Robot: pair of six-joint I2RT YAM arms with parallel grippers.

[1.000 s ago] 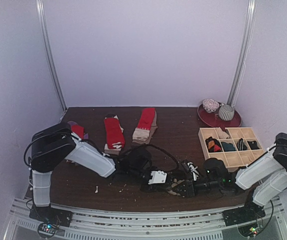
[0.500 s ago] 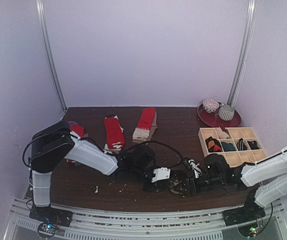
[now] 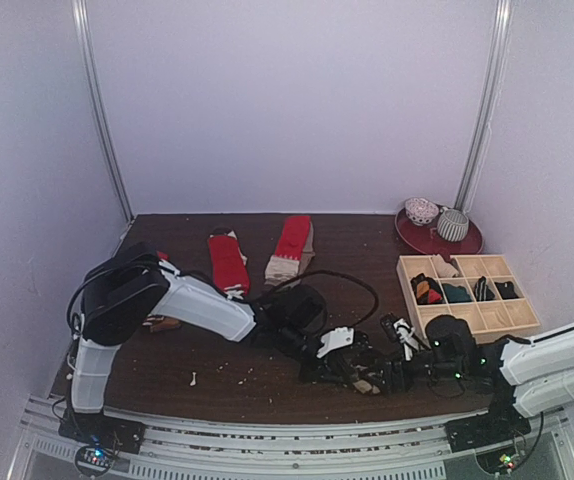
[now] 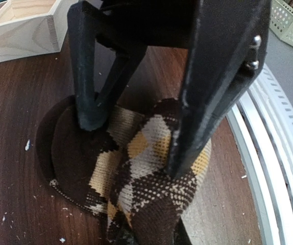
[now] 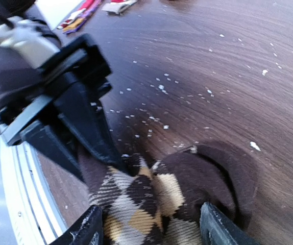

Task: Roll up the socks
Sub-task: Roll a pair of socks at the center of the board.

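A brown-and-beige argyle sock (image 3: 364,383) (image 4: 146,168) (image 5: 151,199) lies bunched near the table's front edge. My left gripper (image 3: 350,368) (image 4: 154,237) is shut on a pinched fold of it. In the right wrist view its black fingers (image 5: 85,122) dig into the sock's left side. My right gripper (image 3: 385,377) (image 5: 154,232) (image 4: 133,143) is open, one finger on each side of the sock's patterned folds. Two red socks (image 3: 227,262) (image 3: 289,250) lie flat at the back, and another red sock (image 3: 159,258) shows behind the left arm.
A pale wooden grid tray (image 3: 502,318) holding rolled socks stands at the right. Behind it is a red plate (image 3: 417,236) with two bowls. A small brown item (image 3: 163,323) lies by the left arm. White crumbs dot the wood. The metal front rail (image 4: 284,168) runs just beside the sock.
The left gripper has shut on the argyle sock and the right gripper has opened. Both grippers and the sock have shifted right along the front edge.
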